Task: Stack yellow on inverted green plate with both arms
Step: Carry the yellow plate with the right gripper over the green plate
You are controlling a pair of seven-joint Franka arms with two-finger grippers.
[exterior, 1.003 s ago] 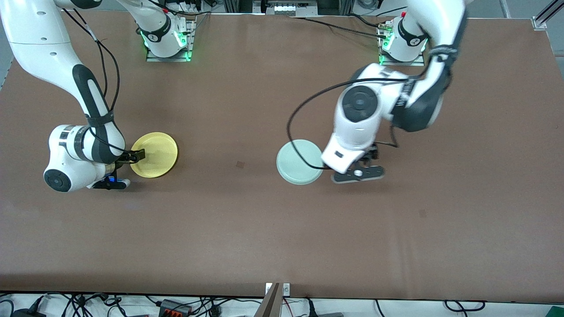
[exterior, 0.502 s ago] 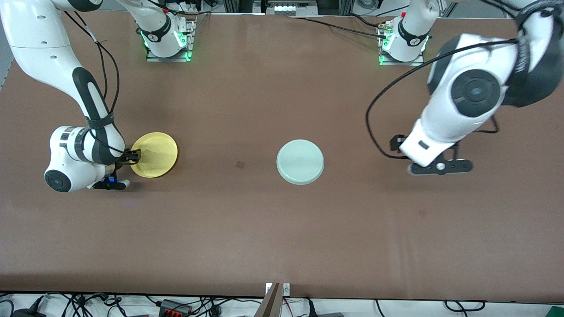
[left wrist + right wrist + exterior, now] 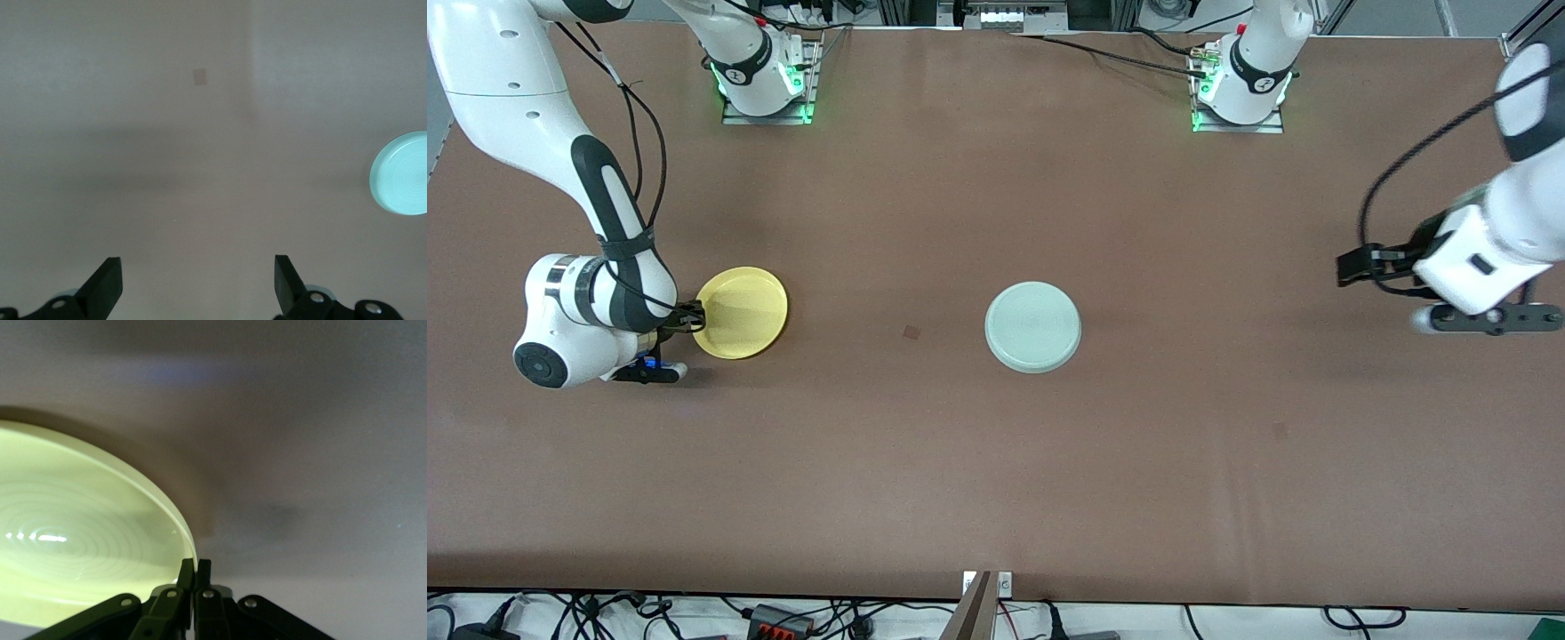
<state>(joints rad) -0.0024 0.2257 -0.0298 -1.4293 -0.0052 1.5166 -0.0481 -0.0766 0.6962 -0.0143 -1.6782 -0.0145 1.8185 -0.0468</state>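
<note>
The yellow plate [image 3: 743,313] lies right side up on the brown table toward the right arm's end. My right gripper [image 3: 694,316] is low at the plate's edge on that end, shut on its rim. In the right wrist view the fingers [image 3: 194,570] pinch the rim of the yellow plate [image 3: 73,533]. The pale green plate [image 3: 1032,326] lies bottom up near the table's middle, with nothing on it. My left gripper [image 3: 1356,264] is open and empty over bare table toward the left arm's end, well clear of the green plate. The left wrist view shows its spread gripper [image 3: 195,283] and the green plate [image 3: 403,175].
The two arm bases [image 3: 765,84] [image 3: 1240,89] stand at the edge farthest from the front camera. A small dark mark [image 3: 911,332] lies on the table between the plates. Cables run along the table's near edge.
My left arm has swung away from beside the green plate toward its own end of the table. My right gripper stays at the yellow plate's rim, and the plate has shifted slightly.
</note>
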